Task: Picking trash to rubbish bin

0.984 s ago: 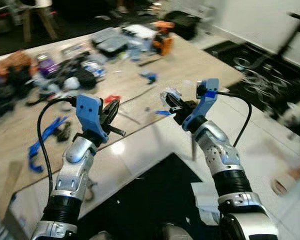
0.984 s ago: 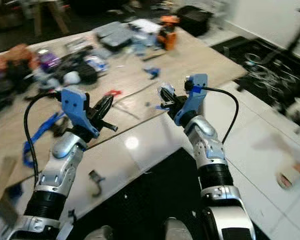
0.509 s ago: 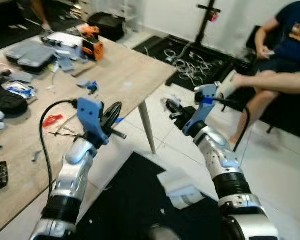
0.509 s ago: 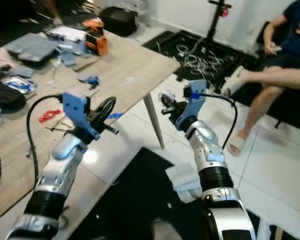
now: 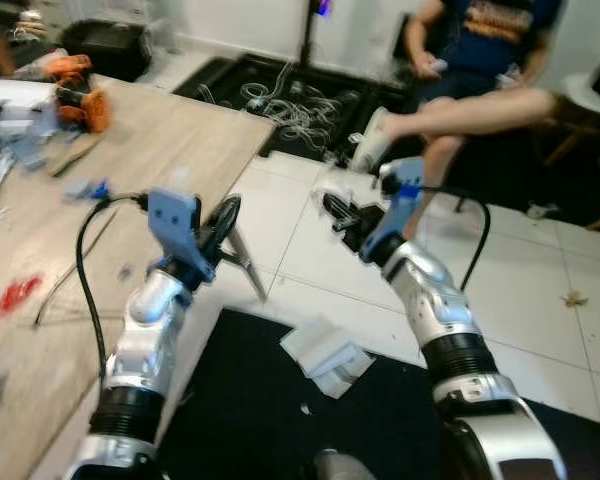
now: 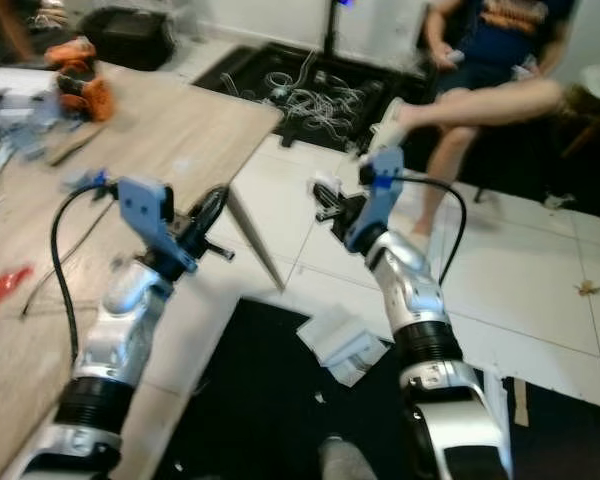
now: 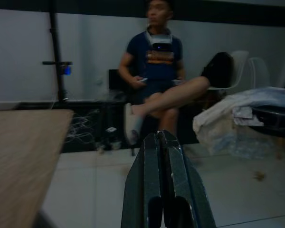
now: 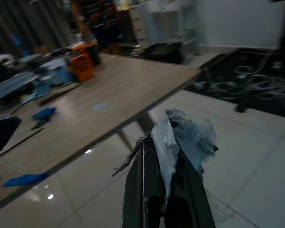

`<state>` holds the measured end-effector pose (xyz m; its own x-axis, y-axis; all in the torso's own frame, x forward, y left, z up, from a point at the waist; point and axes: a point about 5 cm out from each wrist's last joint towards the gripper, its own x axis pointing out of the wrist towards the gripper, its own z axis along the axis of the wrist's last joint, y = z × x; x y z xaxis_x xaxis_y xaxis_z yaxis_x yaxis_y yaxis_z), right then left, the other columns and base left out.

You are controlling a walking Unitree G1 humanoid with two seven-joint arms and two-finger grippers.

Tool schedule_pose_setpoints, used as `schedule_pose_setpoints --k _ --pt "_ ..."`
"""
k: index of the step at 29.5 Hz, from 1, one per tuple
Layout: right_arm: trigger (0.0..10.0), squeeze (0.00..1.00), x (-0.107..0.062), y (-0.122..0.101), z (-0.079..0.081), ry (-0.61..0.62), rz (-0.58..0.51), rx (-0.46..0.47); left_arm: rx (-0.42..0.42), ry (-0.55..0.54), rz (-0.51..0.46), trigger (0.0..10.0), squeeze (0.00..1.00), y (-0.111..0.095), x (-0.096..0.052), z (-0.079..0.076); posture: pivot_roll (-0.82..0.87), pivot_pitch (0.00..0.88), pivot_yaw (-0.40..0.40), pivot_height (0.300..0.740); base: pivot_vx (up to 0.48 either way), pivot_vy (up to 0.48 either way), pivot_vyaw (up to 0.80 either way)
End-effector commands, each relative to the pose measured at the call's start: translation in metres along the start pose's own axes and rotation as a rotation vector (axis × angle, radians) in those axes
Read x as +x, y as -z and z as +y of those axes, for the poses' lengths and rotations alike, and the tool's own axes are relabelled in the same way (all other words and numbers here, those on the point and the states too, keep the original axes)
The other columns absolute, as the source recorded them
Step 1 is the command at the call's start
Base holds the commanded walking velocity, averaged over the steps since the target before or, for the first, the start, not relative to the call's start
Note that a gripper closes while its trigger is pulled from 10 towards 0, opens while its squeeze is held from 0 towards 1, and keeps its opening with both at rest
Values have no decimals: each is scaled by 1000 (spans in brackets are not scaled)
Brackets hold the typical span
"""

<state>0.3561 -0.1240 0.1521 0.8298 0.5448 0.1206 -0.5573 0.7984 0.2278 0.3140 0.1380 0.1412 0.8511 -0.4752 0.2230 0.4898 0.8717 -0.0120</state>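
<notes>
Crumpled wrapper (image 8: 180, 135) sat pinched between closed fingers of right gripper (image 5: 342, 213), at 1 o'clock. Left gripper (image 7: 161, 161) closed, empty. Advice: hold pinch firm while carrying.

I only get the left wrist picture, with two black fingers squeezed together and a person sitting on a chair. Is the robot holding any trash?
Observer: Yes, but in the other arm. The right gripper is shut on a crumpled wrapper, clear plastic with a white scrap in it.
Operator: Where is that arm?
Observer: Raised in front of the robot, over the white tiled floor, past the corner of the wooden table.
Operator: Is there more trash on the floor?
Observer: A white crumpled box or paper lies at the edge of a black mat, between the two arms.
Operator: And my left gripper?
Observer: The left gripper is shut on nothing, held beside the table edge.
</notes>
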Motion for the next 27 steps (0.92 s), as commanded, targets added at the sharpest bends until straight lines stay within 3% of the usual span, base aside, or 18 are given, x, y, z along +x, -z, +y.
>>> schedule_pose_setpoints --k 1,27 --pt "10000 0 -1 2 -1 -2 11 -2 -13 10 2 10000 0 3 1 -2 26 0 -18 740 0 0 -800" --pt "10000 0 1 3 0 -12 11 12 -15 15 3 10000 0 3 1 -1 26 0 -16 740 0 0 -800"
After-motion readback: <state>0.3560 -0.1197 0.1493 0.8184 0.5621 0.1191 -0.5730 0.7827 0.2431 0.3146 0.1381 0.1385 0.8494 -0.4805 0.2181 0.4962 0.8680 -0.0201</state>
